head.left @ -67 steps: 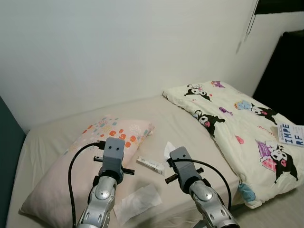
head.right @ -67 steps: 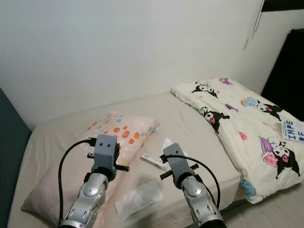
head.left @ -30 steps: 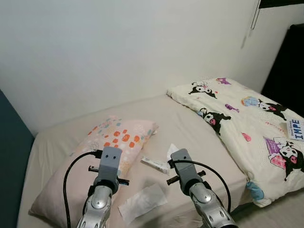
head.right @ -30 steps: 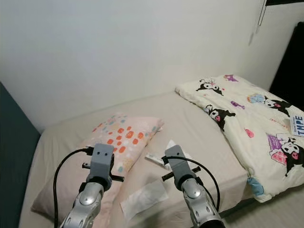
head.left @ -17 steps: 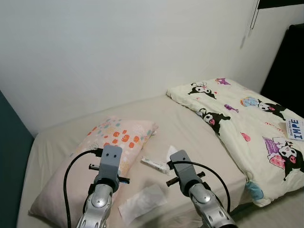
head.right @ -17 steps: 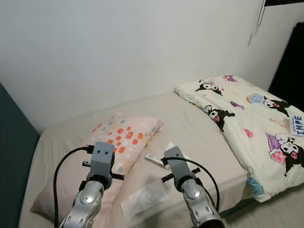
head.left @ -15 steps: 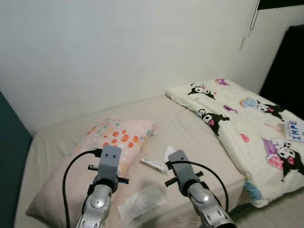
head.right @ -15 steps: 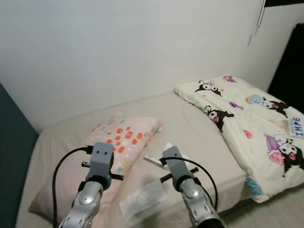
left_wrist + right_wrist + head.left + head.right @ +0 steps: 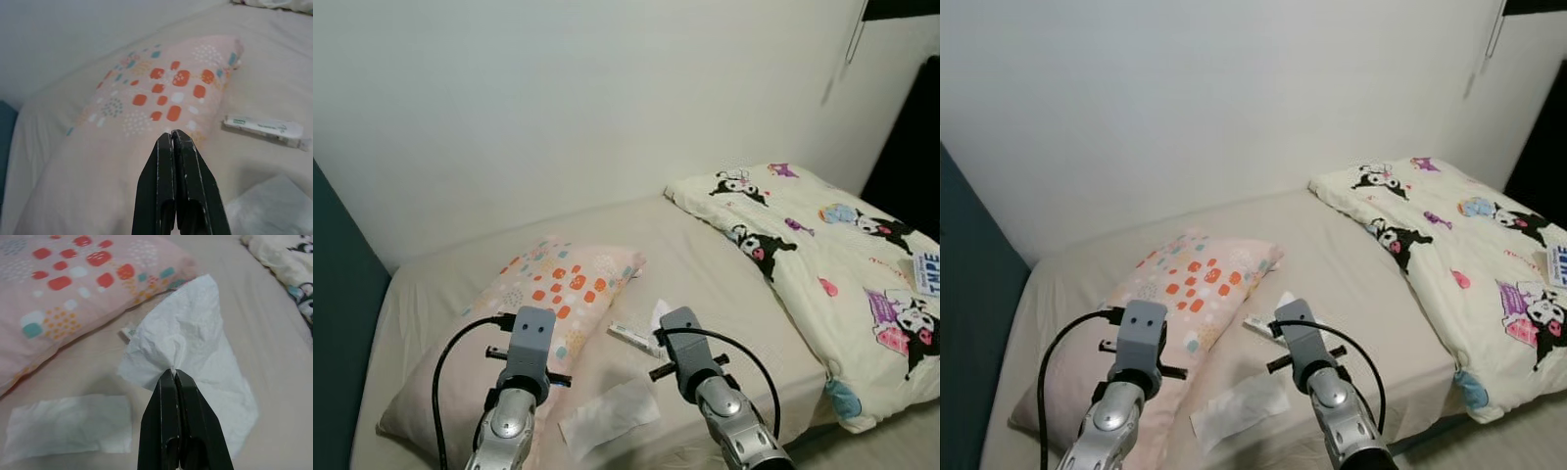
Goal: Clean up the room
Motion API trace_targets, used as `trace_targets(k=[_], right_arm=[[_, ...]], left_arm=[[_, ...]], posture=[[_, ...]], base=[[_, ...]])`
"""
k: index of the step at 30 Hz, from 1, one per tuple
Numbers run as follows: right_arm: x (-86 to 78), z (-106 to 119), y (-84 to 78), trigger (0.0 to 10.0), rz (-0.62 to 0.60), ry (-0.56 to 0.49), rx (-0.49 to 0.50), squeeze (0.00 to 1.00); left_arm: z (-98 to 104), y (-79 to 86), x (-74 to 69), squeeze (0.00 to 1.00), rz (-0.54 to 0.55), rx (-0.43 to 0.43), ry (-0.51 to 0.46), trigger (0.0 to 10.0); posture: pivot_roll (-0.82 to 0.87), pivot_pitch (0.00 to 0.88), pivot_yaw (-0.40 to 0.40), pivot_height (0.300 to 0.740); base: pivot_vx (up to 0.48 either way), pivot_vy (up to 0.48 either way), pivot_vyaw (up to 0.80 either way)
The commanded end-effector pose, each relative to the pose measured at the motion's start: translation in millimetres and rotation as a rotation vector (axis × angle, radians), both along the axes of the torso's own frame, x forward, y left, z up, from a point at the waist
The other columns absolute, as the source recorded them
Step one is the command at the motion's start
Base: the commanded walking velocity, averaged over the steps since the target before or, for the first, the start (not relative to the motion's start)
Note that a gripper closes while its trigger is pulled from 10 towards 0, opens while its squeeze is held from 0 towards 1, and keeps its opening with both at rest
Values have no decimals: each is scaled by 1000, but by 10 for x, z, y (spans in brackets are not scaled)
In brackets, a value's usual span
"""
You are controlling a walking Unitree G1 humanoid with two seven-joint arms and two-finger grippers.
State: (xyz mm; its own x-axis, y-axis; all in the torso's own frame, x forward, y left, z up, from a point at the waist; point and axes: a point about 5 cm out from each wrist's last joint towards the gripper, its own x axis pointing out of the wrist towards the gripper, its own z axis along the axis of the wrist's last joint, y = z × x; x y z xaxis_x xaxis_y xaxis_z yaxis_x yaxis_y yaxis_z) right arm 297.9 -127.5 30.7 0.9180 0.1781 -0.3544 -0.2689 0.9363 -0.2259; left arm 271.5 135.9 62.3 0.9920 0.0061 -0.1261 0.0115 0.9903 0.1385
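The bed (image 9: 705, 264) served as the landmark. On its left part lay 1 pink spotted pillow (image 9: 538, 304). The left gripper (image 9: 172, 142) hovered above the pillow's near edge, its 2 fingers pressed together and holding nothing. Right of the pillow, 1 flat tissue (image 9: 607, 416) lay near the bed's front edge, with 1 white tube (image 9: 631, 336) just behind it. The right gripper (image 9: 174, 378) stood right of the tube, above the bed's middle, its fingers pinching 1 crumpled tissue (image 9: 190, 338). A cartoon-print duvet (image 9: 822, 264) covered the bed's right part.
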Motion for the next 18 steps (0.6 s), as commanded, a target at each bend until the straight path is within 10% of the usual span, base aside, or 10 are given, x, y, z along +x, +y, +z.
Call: trace_targets(k=[1, 18], right_arm=[[-14, 23, 7, 10000, -15, -16, 31, 0], [-80, -1, -2, 10000, -5, -13, 37, 0]], left_arm=[[18, 8, 19, 0, 8, -14, -12, 10000], [90, -121, 47, 0, -38, -26, -32, 10000]], posture=[[16, 0, 48, 740], [5, 0, 38, 740]], base=[[0, 0, 0], [0, 0, -706]])
